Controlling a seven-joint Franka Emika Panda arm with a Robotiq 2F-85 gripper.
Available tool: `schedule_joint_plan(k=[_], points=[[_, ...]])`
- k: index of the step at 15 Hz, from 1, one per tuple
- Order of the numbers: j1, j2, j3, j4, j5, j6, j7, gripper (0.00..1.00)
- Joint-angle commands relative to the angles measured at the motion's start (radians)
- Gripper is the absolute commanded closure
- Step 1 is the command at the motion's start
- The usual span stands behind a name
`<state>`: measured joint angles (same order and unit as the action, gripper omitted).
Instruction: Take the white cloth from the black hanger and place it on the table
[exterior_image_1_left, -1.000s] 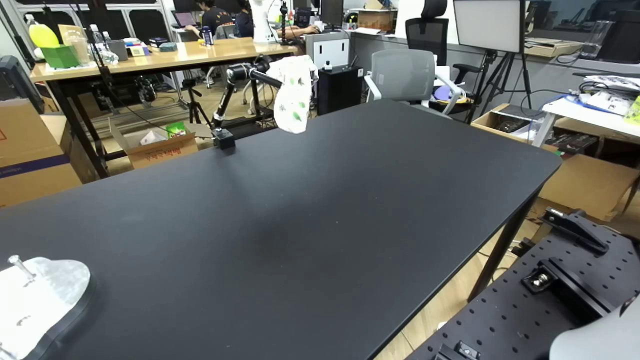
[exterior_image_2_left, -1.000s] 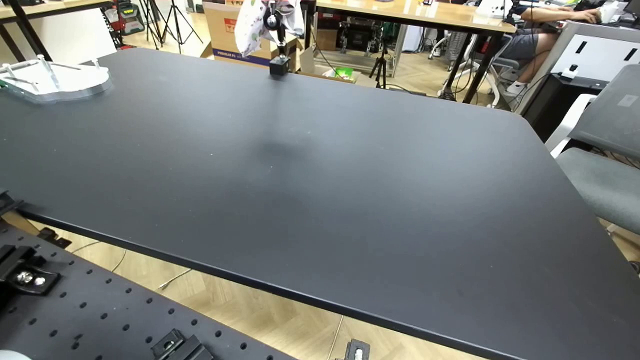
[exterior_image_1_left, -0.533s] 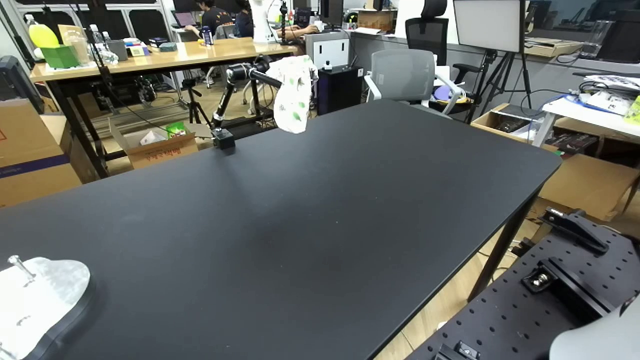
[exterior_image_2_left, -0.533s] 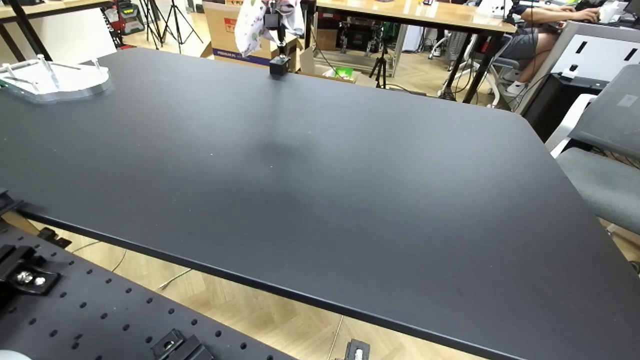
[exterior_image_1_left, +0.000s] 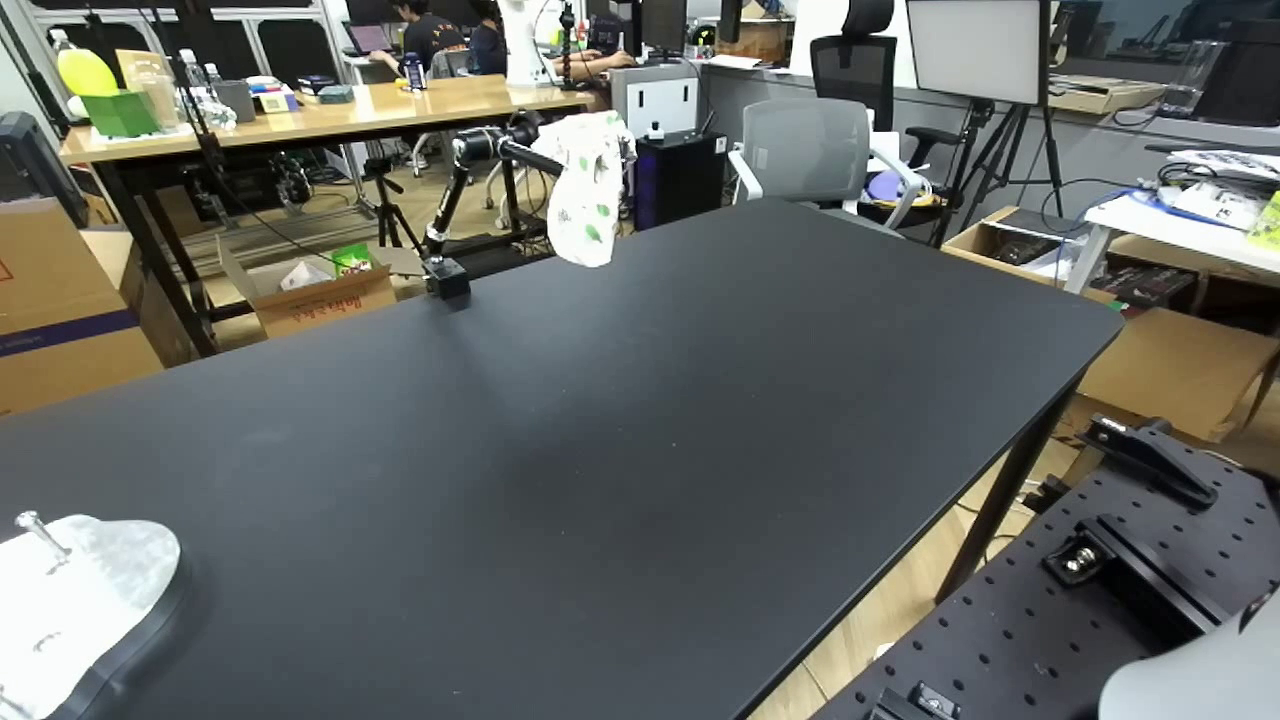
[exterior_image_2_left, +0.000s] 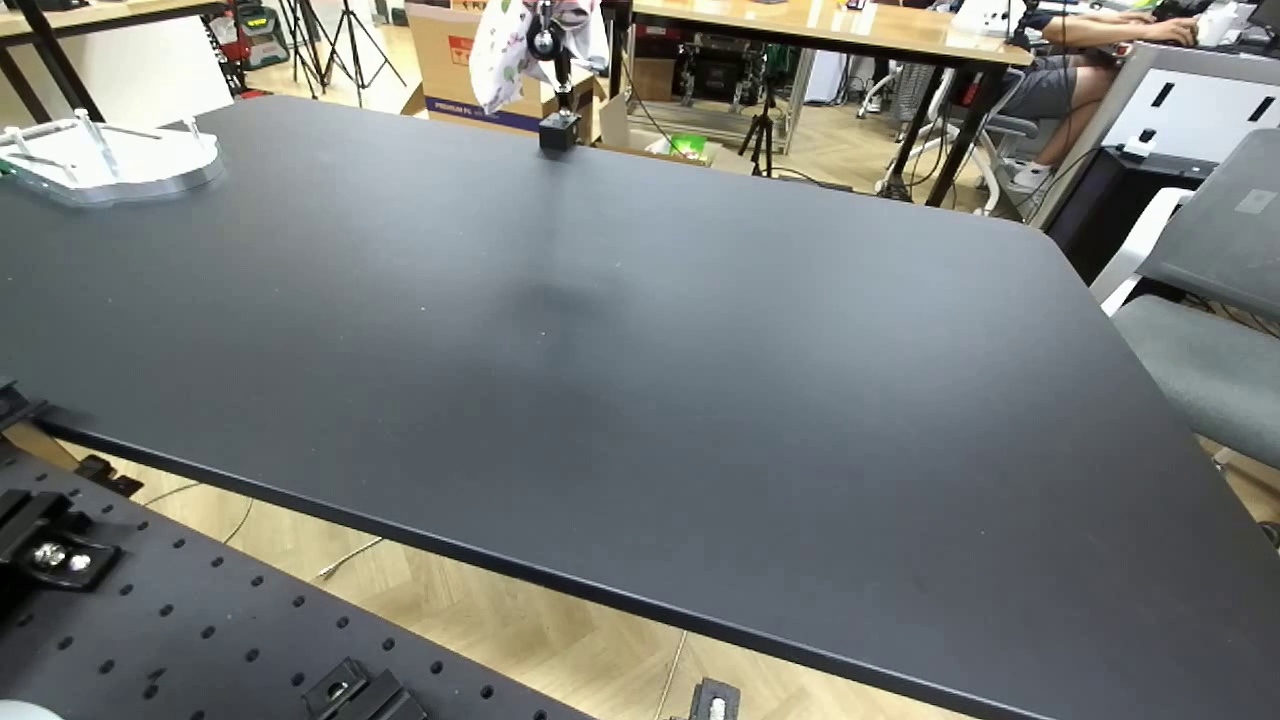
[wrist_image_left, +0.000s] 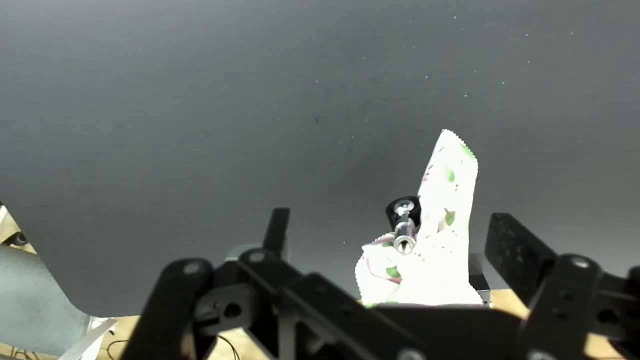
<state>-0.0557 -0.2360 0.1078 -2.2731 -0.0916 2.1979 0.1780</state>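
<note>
1 white cloth (exterior_image_1_left: 588, 195), printed w/ green leaves, hangs draped over the arm of 1 black hanger (exterior_image_1_left: 479, 147); the hanger stands at the far edge of 1 long black table (exterior_image_1_left: 640, 450). Both exterior views show this. The cloth droops in loose folds, its lower end near the table's far edge. In the wrist view, 1 gripper (wrist_image_left: 390, 227): 2 black fingers (wrist_image_left: 277, 227), spread wide apart, holding nothing. The cloth shows b/w the fingers, nearer the one at view right, its bottom part hidden by the gripper's base.

At one end of the table, in both exterior views: 1 white slab (exterior_image_1_left: 130, 560) w/ a few pegs (exterior_image_1_left: 42, 533) sticking up, exact no. unclear. Alongside the table's near edge, w/ a gap b/w: 1 dark board (exterior_image_2_left: 275, 630) full of small holes, too many to count; wood floor (exterior_image_2_left: 560, 640) shows in the gap.

Bkgd, in an exterior view: 1 gray chair (exterior_image_1_left: 805, 150) by the far corner; 1 black chair (exterior_image_1_left: 852, 70) behind it; 1 wooden desk (exterior_image_1_left: 430, 103) w/ at least 2 people (exterior_image_1_left: 432, 38), partly visible, past it; 1 open box (exterior_image_1_left: 330, 312) w/ 1 green packet (exterior_image_1_left: 352, 259) inside, on the floor b/w desk & table.
</note>
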Motion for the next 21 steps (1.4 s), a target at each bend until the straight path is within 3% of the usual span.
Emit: schedule_joint_plan(k=[1, 3, 9, 14, 21], points=[[0.017, 0.057, -0.014, 0.055, -0.089, -0.027, -0.049, 0.0], [0.027, 0.121, -0.023, 0.109, -0.132, -0.038, -0.158, 0.0], [0.042, 0.335, -0.054, 0.315, -0.112, -0.06, -0.467, 0.0], [0.063, 0.437, -0.027, 0.429, -0.026, -0.052, -0.562, 0.0], [0.086, 0.475, -0.013, 0.459, 0.024, -0.113, -0.56, 0.0]])
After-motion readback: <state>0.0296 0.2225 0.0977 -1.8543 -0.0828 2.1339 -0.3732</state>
